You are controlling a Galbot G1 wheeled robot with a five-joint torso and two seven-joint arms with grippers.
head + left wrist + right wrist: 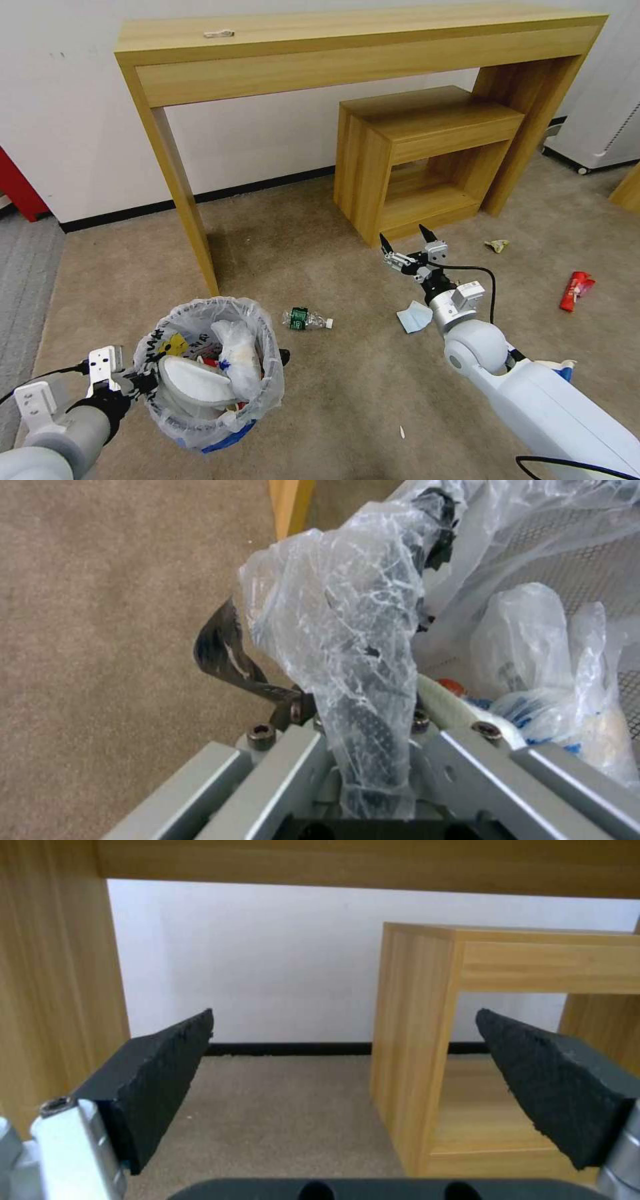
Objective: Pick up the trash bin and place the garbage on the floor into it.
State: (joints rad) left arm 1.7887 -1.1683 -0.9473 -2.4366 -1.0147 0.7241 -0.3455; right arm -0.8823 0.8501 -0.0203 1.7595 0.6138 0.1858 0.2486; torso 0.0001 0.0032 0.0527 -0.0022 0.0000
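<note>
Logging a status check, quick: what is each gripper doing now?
Left gripper: shut on the trash bin rim.
Right gripper: open, holding nothing, above the floor.

1. The trash bin (207,407) has a crinkled, glossy, translucent plastic liner.
2. The floor (347,393) is matt, short-pile beige carpet.
3. The console table (347,47) is smooth light wood.

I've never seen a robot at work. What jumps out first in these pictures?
The bin, stuffed with a white slipper and bags, hangs from the left end effector, which grips its rim at lower left. The right end effector hovers open above the carpet near a blue mask. A bottle and red packet lie on the floor.
</note>
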